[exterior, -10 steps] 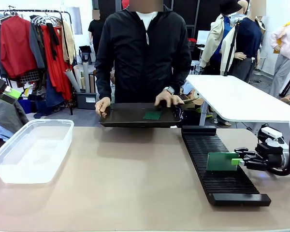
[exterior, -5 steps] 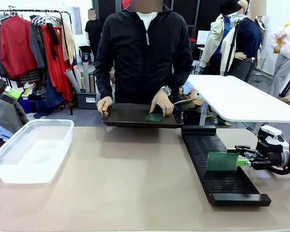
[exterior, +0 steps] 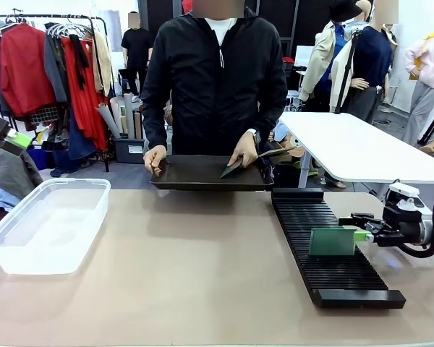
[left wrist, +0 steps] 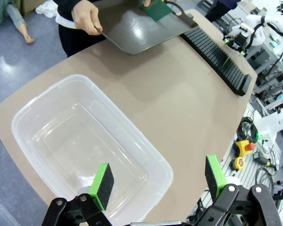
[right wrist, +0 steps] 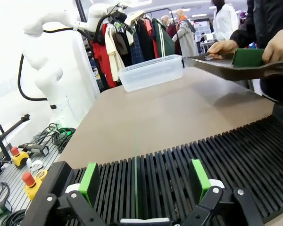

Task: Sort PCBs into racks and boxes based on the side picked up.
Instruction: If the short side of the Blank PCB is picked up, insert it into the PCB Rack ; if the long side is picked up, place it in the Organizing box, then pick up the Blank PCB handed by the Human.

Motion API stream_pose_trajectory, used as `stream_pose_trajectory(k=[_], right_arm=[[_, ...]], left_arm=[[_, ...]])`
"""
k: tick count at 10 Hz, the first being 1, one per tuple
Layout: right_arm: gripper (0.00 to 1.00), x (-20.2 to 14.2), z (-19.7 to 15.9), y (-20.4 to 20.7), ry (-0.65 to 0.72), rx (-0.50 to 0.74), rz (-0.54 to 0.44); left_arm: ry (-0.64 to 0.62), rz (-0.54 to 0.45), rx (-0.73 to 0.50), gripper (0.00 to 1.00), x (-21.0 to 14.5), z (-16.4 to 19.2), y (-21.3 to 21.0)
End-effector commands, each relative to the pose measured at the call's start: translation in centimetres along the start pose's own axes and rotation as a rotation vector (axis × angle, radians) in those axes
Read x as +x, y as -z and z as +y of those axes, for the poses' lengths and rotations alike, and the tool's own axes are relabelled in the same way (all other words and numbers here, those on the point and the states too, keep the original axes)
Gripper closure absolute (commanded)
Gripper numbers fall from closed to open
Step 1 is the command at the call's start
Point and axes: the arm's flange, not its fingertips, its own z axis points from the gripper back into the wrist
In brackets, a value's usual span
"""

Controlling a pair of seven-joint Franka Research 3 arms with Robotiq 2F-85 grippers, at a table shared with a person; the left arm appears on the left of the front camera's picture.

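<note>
One PCB [exterior: 333, 242] stands on edge in a slot of the long black rack [exterior: 325, 278]. In the right wrist view it is a thin green line [right wrist: 136, 183] between the spread fingers. My right gripper [exterior: 362, 236] [right wrist: 144, 181] is open at that board's right edge, over the rack [right wrist: 217, 150]. My left gripper [exterior: 16, 139] [left wrist: 158, 181] hangs open and empty above the clear box [exterior: 29, 256] [left wrist: 47, 96]. The person's hand tilts a second PCB [exterior: 230, 170] [left wrist: 156, 9] [right wrist: 247, 56] up off the dark tray [exterior: 192, 173].
The person stands at the far edge and holds the dark tray [left wrist: 132, 33] with one hand. A white table [exterior: 354, 148] stands at the back right and a clothes rail [exterior: 50, 65] at the back left. Bare tabletop [exterior: 195, 260] lies between box and rack.
The person's hand has lifted one edge of the PCB on the tray. My right gripper has opened fully at the board standing in the rack.
</note>
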Motion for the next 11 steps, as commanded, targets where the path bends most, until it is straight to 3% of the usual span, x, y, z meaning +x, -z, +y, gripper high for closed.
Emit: stream_pose_trajectory(k=[1,3,4,11], right_arm=[[0.00,1.9,-0.2,1.0,0.009,-0.025,0.000],[0.00,2.4,-0.6,1.3,0.016,-0.016,0.038],[0.00,1.3,-0.2,0.4,-0.003,-0.007,-0.007],[0.00,1.3,-0.2,0.4,-0.003,-0.007,-0.007]], left_arm=[[-0.003,-0.004,-0.007,0.00,0.0,-0.2,0.0],[-0.003,-0.004,-0.007,0.00,0.0,-0.2,0.0],[-0.003,-0.004,-0.007,0.00,0.0,-0.2,0.0],[-0.003,-0.004,-0.007,0.00,0.0,-0.2,0.0]])
